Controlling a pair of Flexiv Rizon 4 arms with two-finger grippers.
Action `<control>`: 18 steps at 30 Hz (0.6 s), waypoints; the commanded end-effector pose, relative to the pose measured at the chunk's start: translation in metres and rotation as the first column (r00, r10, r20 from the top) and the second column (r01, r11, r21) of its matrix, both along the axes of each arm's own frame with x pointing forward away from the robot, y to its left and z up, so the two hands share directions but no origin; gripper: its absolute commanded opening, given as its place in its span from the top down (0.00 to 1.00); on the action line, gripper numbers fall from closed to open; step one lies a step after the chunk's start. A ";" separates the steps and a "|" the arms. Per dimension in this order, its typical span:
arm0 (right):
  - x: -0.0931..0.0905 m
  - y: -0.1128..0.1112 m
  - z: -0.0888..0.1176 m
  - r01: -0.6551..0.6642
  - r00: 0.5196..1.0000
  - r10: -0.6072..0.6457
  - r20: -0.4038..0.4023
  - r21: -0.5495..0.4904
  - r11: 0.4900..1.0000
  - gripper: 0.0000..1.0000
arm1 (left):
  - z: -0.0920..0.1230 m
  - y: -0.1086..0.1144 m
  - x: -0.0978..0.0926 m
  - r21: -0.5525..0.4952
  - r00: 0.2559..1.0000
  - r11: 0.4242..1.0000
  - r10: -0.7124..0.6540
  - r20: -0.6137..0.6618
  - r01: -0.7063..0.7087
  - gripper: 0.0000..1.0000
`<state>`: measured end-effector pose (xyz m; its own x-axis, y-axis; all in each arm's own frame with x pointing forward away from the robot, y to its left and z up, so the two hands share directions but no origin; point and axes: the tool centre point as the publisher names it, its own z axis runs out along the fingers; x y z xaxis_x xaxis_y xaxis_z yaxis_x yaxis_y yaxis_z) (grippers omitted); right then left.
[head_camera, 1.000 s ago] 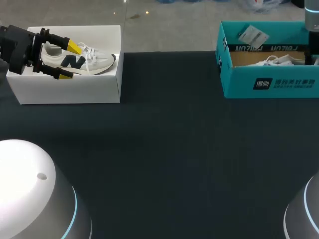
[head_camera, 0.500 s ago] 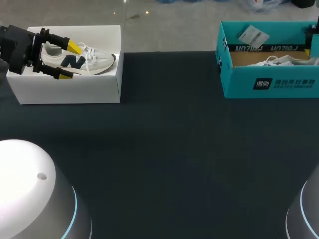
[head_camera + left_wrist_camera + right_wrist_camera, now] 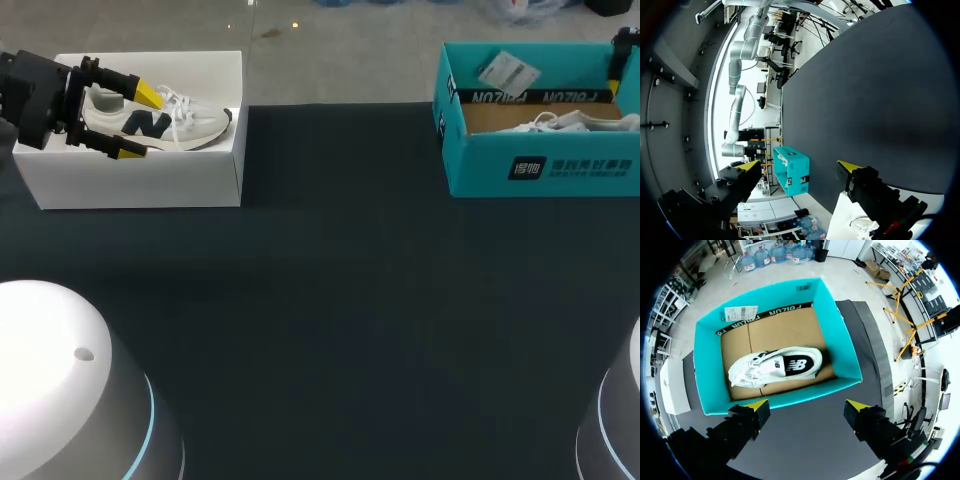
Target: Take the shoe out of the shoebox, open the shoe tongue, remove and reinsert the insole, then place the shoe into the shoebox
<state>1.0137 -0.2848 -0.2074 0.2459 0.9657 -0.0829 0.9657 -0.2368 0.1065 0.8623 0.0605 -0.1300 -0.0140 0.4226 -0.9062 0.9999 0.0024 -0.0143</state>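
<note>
Shoe (image 3: 775,366) lies in teal shoebox (image 3: 790,396) ahead of right claw (image 3: 806,404).

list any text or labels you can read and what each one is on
Teal shoebox, front wall: white label print, too blurred to read.
Its inner back wall: a band of brand lettering, not read off.
Tag on its rim: barcode, too small.
Black-and-white shoe in it, cream shoe in the white shoebox: side logos only.

There are two cardboard shoeboxes: a white rectangular shoebox (image 3: 140,180) and a teal rectangular shoebox (image 3: 545,165). There are two sneakers: a cream-and-navy sneaker (image 3: 175,122) and a white-and-black sneaker (image 3: 775,365).
</note>
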 end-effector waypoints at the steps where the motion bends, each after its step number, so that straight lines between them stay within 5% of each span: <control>1: -0.028 0.013 -0.002 -0.063 0.994 0.066 0.091 -0.042 0.997 0.00 | 0.001 0.000 0.000 0.004 1.000 1.000 0.000 0.000 0.000 0.00; 7: -0.028 0.013 -0.002 -0.063 0.994 0.066 0.091 -0.042 0.997 0.00 | 0.001 0.000 0.000 0.004 1.000 1.000 0.000 0.000 0.000 0.00; 14: -0.028 0.013 -0.002 -0.063 0.994 0.066 0.091 -0.042 0.997 0.00 | 0.001 0.036 0.023 0.285 0.986 0.951 -0.149 0.080 0.121 0.00; 18: -0.028 0.013 -0.002 -0.063 0.994 0.066 0.091 -0.042 0.997 0.00 | 0.002 0.056 0.032 0.351 0.979 0.920 -0.199 0.037 0.173 0.00</control>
